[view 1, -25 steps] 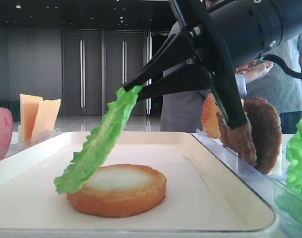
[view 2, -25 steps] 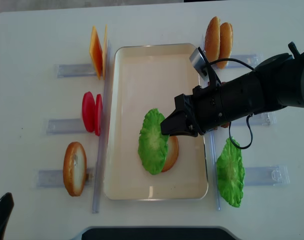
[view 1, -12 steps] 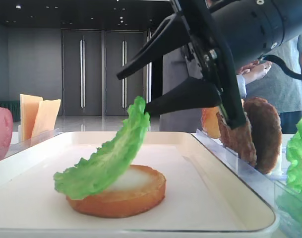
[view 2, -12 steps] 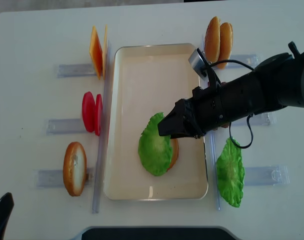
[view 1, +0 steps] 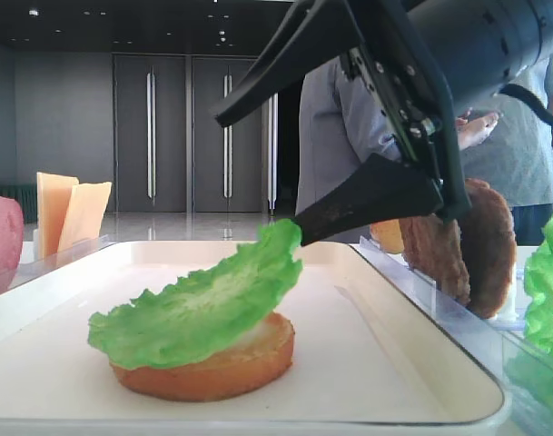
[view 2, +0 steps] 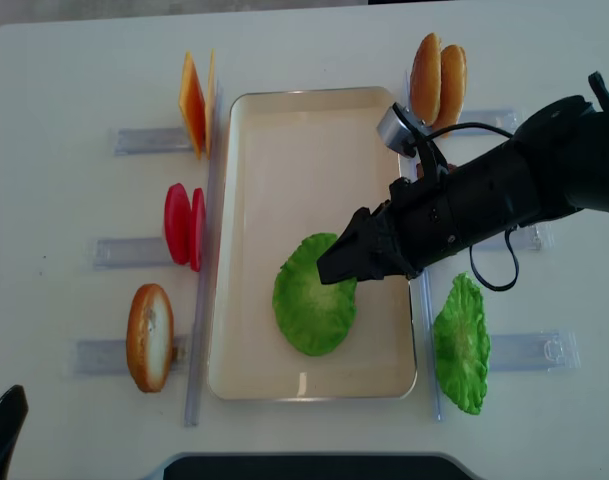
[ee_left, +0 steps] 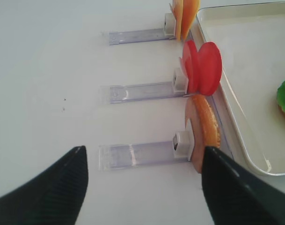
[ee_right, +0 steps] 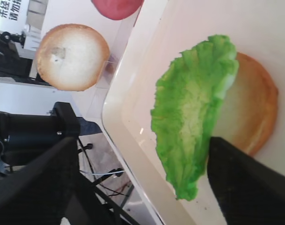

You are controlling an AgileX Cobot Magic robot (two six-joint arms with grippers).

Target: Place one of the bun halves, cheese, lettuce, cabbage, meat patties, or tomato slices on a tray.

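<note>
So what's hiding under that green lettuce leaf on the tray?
A round golden-brown bun half lies under the lettuce on the tray. Its side and one edge show; most of its pale top face is covered by the leaf.

1. The tray point(view 2: 314, 120) was viewed from overhead.
2. It was seen low and close at rim level point(view 1: 258, 250).
3. Wrist views were angled downward; the tray was shared.

The lettuce point(view 2: 314, 297) lies on a bun half point(view 1: 208, 368) in the tray point(view 2: 284, 140).
</note>
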